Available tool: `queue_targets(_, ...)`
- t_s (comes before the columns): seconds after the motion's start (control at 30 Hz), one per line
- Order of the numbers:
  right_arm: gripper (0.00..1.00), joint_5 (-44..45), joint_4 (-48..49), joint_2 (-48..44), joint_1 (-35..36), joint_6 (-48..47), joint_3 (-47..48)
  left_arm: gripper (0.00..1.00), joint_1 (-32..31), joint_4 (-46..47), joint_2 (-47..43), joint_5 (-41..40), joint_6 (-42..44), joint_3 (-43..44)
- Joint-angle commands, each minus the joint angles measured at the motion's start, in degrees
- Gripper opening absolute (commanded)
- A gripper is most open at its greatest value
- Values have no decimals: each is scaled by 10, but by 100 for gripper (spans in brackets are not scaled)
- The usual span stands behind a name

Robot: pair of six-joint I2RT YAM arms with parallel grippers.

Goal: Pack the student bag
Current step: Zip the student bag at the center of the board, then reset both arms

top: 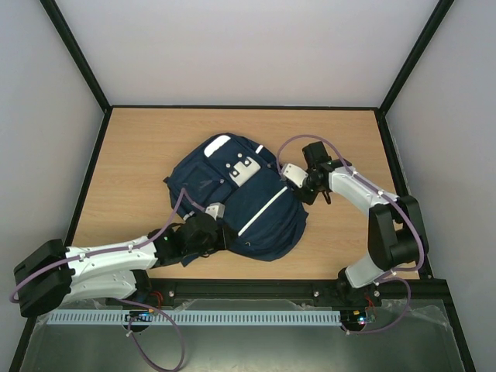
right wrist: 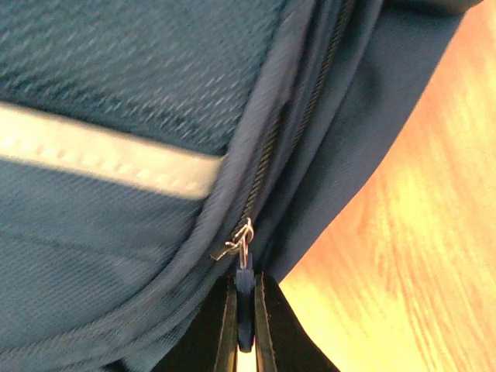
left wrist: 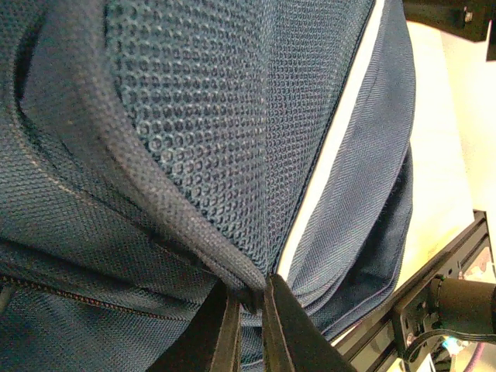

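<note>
The student bag (top: 240, 198), navy with white stripes and a white-grey patch (top: 245, 170), lies flat in the middle of the table. My left gripper (top: 211, 232) is at its near-left edge; in the left wrist view it (left wrist: 249, 298) is shut on a padded fabric edge of the bag (left wrist: 155, 186), next to a white stripe (left wrist: 333, 155). My right gripper (top: 298, 180) is at the bag's right side; in the right wrist view it (right wrist: 245, 280) is shut on the blue zip pull (right wrist: 245, 267), which hangs from the metal slider (right wrist: 240, 242) of a side zip.
The wooden table (top: 132, 155) is bounded by a black frame and white walls. A black rail (top: 310, 291) runs along the near edge and also shows in the left wrist view (left wrist: 434, 302). Bare wood (right wrist: 418, 232) lies right of the bag.
</note>
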Motion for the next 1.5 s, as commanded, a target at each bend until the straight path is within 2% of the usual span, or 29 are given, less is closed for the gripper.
queue_targets(0.0, 4, 6, 44, 19, -5, 1, 36, 2, 3, -46, -9, 11, 24, -15)
queue_targets(0.33, 9, -16, 79, 47, -5, 6, 48, 2, 3, -46, -7, 15, 41, -14)
queue_targets(0.53, 12, -25, 78, 25, -5, 14, 33, 2, 4, -58, -13, -1, 42, -9)
queue_targets(0.67, 22, -21, 79, 0, -4, 31, 26, 2, 6, -65, -12, -8, 46, -2)
queue_targets(0.73, 31, -14, 80, -9, -5, 50, 24, 8, 9, -74, -8, -11, 49, 5)
queue_targets(0.87, 34, -11, 77, -39, -14, 77, 17, 24, 9, -101, -9, -17, 58, 27)
queue_targets(1.0, 41, -10, 69, -79, -35, 107, 10, 50, 11, -146, -20, -28, 69, 55)
queue_targets(1.1, 44, -20, 53, -114, -52, 134, 8, 63, 16, -195, -26, -37, 83, 87)
queue_targets(1.27, 53, -19, 49, -194, -60, 202, -10, 78, 39, -256, -40, -58, 118, 139)
queue_targets(1.3, 56, -18, 53, -213, -61, 217, -14, 95, 44, -263, -42, -62, 127, 148)
queue_targets(1.33, 60, -17, 57, -231, -61, 235, -19, 99, 52, -271, -44, -66, 136, 158)
queue_targets(1.37, 67, -13, 62, -248, -61, 257, -25, 99, 64, -279, -43, -69, 140, 170)
queue_targets(1.43, 95, -11, 74, -278, -62, 307, -39, 99, 95, -295, -38, -64, 160, 198)
queue_targets(1.47, 100, -17, 78, -292, -61, 327, -49, 99, 111, -303, -36, -66, 174, 214)
